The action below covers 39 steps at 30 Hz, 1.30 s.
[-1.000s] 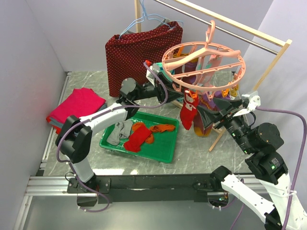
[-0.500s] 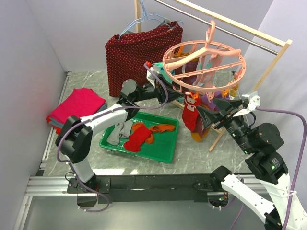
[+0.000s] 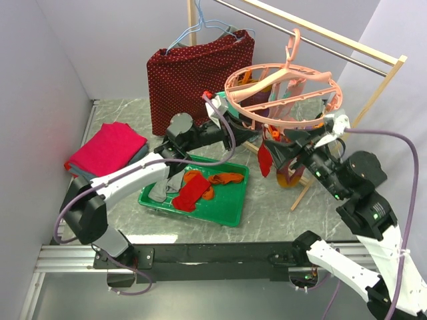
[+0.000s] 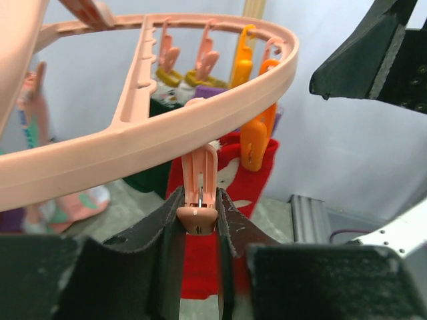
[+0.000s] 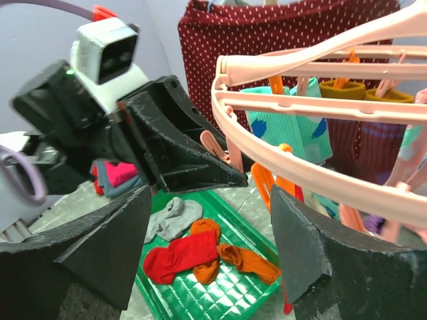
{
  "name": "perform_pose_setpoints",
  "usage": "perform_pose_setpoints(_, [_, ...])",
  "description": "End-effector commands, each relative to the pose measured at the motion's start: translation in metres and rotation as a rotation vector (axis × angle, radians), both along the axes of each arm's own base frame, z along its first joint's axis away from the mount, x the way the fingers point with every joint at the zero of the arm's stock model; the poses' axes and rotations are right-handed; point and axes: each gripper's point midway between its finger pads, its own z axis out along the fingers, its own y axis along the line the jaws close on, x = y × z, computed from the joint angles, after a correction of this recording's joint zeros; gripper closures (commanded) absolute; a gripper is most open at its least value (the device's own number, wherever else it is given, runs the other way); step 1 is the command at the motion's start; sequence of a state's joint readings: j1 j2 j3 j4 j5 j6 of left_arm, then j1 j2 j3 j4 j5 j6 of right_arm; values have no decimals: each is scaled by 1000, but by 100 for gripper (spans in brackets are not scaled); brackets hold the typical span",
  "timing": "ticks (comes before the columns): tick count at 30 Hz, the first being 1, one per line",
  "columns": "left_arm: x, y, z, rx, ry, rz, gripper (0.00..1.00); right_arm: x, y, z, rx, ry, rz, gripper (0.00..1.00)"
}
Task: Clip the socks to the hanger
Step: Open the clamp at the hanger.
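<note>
- The hanger (image 4: pixel 153 133) hangs tilted, its ring just above the left hand (image 4: pixel 199 207). The step in hand looks like working one of its pegs open for the hung red sock.
- A dark-red dotted cloth (image 3: pixel 187 73) hangs well behind the left hand, out of the way.
- The green tray (image 3: pixel 223 203) sits on the table (image 3: pixel 280 213) below the left hand, holding loose socks: grey (image 5: pixel 172 217), red (image 5: pixel 175 261) and orange (image 5: pixel 248 261).
- The right hand (image 5: pixel 210 200) faces the left one, fingers spread wide and empty. I judge it must take the loose edge of the hung red sock and bring it to the peg.
- A red hung sock (image 4: pixel 233 173) appears clipped by an orange peg (image 4: pixel 253 143) just beyond the left hand.
- The left hand is closed on a pink clip peg (image 4: pixel 199 177), squeezing it from both sides.
</note>
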<state>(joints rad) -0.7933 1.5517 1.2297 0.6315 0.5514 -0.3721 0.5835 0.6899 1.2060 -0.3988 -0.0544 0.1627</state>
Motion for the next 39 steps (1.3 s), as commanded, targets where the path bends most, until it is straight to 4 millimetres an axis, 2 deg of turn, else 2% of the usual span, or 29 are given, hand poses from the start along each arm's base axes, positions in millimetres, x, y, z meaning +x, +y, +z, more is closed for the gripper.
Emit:
perform_pose_setpoints(1, [5,2,20,53,-97,134,76,5,7,10,27,37,10,24])
perform_pose_setpoints(6, [1,-7,26,106,-152,197,75,10,14,21,60,46,27,30])
perform_pose_setpoints(14, [0,-8,32,140,-194,274,75,24,21,9,44,122,9,44])
perform_pose_setpoints(18, [-3,-7,39,153,-240,308,74,28,23,1,29,162,2,45])
perform_pose_setpoints(25, [-16,-6,48,156,-292,325,73,39,20,-13,14,223,-55,41])
perform_pose_setpoints(32, [-24,-5,51,153,-323,331,72,46,11,-12,45,204,-121,41])
perform_pose_setpoints(39, [-21,-6,49,157,-325,347,74,42,-5,-6,77,187,-182,41])
